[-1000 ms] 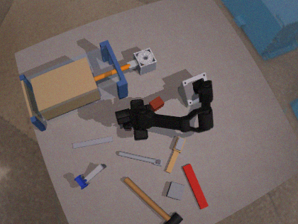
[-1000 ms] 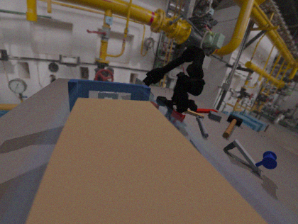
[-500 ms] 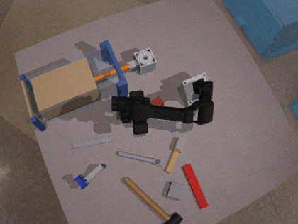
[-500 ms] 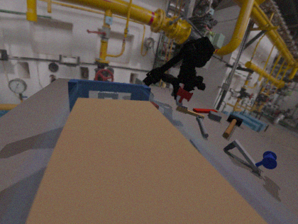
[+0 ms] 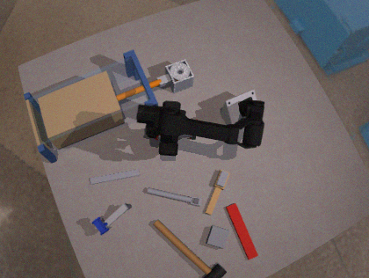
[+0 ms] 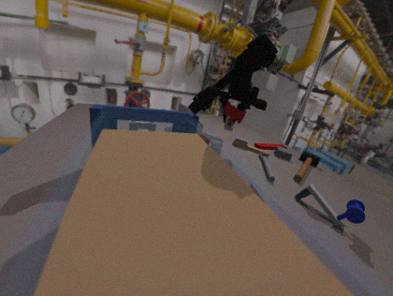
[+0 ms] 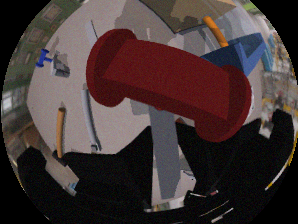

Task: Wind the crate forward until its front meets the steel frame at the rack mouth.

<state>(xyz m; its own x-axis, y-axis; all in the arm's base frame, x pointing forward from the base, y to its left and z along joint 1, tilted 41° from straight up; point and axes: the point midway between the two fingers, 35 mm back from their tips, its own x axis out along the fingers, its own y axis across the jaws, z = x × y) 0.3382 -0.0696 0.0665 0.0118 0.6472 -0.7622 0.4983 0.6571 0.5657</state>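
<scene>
The tan crate (image 5: 79, 103) (image 6: 168, 201) sits flat in the clear-panelled cubby, its front short of the blue frame (image 5: 141, 79) (image 6: 140, 112) at the mouth. An orange strap (image 5: 138, 90) (image 7: 215, 30) runs from it to the winch (image 5: 180, 76), whose top hole is uncovered. My gripper (image 6: 233, 107) (image 7: 162, 127) is shut on a red-handled crank (image 6: 234, 112) (image 7: 165, 75) with a flat grey arm, held above the bench. Its key end cannot be made out. In the top view the arm mostly hides it. A blue-knobbed crank (image 5: 116, 215) (image 6: 327, 206) (image 7: 44, 58) lies on the bench.
A grey bar (image 5: 114, 177), a wrench (image 5: 171, 196), a brush (image 5: 217, 191), a hammer (image 5: 182, 248), a grey block (image 5: 217, 237) and a red bar (image 5: 242, 230) lie on the bench. A white bracket (image 5: 233, 107) stands near the arm.
</scene>
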